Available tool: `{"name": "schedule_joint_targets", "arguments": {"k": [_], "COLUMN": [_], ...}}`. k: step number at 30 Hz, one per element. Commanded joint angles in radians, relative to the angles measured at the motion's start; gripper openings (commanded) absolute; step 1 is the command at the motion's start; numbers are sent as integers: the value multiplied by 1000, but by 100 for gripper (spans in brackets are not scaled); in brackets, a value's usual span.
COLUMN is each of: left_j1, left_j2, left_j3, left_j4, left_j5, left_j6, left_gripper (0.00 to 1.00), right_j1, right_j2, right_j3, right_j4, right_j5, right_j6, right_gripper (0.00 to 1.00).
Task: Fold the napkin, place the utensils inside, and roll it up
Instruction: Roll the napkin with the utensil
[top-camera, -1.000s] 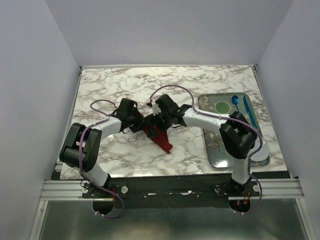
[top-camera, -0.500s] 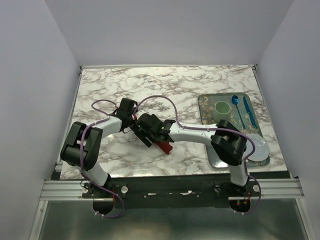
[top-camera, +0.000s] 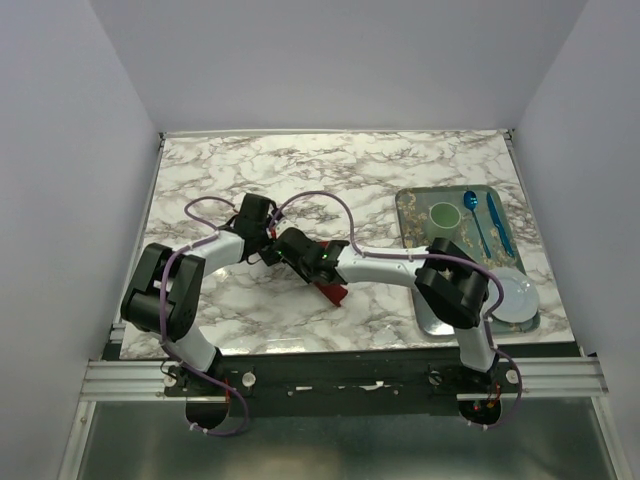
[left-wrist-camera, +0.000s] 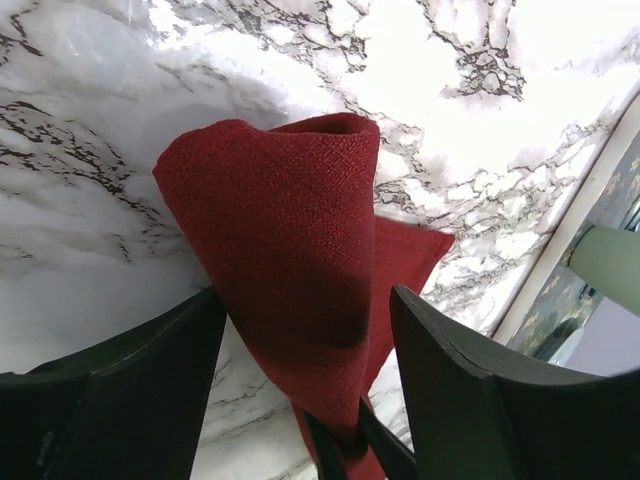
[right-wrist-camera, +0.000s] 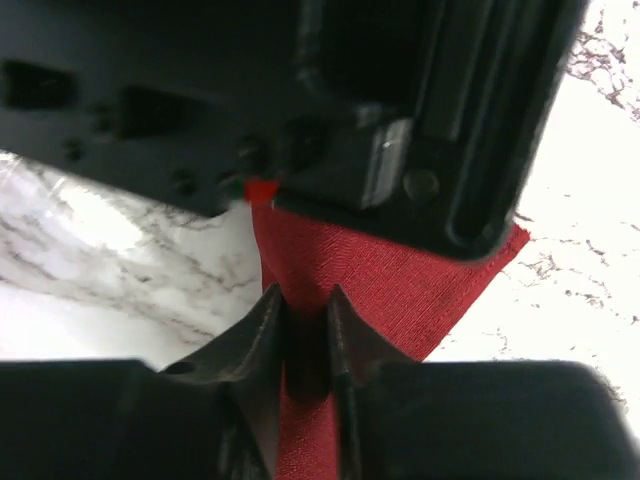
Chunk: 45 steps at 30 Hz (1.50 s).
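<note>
Left gripper (left-wrist-camera: 305, 300): jaws wide, straddling the loosely rolled napkin (left-wrist-camera: 290, 250). Right gripper (right-wrist-camera: 303, 312): jaws narrow, pinching one end of the napkin. Marble desk (top-camera: 400, 170) beneath.

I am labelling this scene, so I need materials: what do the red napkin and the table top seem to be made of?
The napkin: woven cloth, matte; a fine weave grain shows and it folds softly. The table top: looks like polished marble, white with grey veins and a bright sheen, though it may be only a printed marble-pattern surface.
</note>
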Motion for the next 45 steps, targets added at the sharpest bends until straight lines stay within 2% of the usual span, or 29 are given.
{"name": "schedule_joint_targets", "arguments": {"k": [1,5,9,10,12,16,19,23,29,31,32,36,39,42,43,44,45], "left_j1": [4,12,38,42,47,41,18,-2,-3,-3,-3,-3,-3,-3,-3,-3,-3], "left_j2": [-7,-31,-59,-62,-57,-34,-11,50,122,125,118,75,43,27,23,18,15], "left_j3": [12,69,108,115,131,105,102,106,141,138,132,89,57,39,34,34,37], "left_j4": [-103,-165,-205,-206,-217,-163,-148,-110,-114,-111,-107,-96,-97,-96,-96,-94,-93], "left_j5": [-45,-85,-105,-99,-88,-32,-21,-4,-68,-84,-87,-105,-107,-96,-93,-92,-85], "left_j6": [42,79,107,113,114,90,81,62,81,81,81,82,84,79,81,78,79], "left_gripper": [81,91,93,93,93,93,93,92,87,78,70,54,50,47,46,46,45], "right_j1": [-47,-116,-212,-254,-291,-395,-436,-452,-464,-466,-464,-463,-440,-383,-337,-311,-282], "right_j2": [-14,-42,-41,-33,-2,67,125,168,170,165,148,64,-16,-108,-128,-146,-165], "right_j3": [-24,-66,-105,-107,-112,-128,-132,-118,-124,-124,-125,-141,-141,-133,-130,-129,-128], "right_j4": [33,70,119,135,155,267,321,340,341,332,323,262,188,114,84,73,70], "right_j5": [-77,-268,-544,-661,-763,-1085,-1229,-1322,-1349,-1331,-1317,-1206,-1078,-873,-734,-661,-589], "right_j6": [13,48,115,131,174,286,352,383,386,377,370,311,266,202,168,153,134], "right_gripper": [20,18,18,18,18,21,22,22,27,28,32,48,57,69,73,79,82]}}
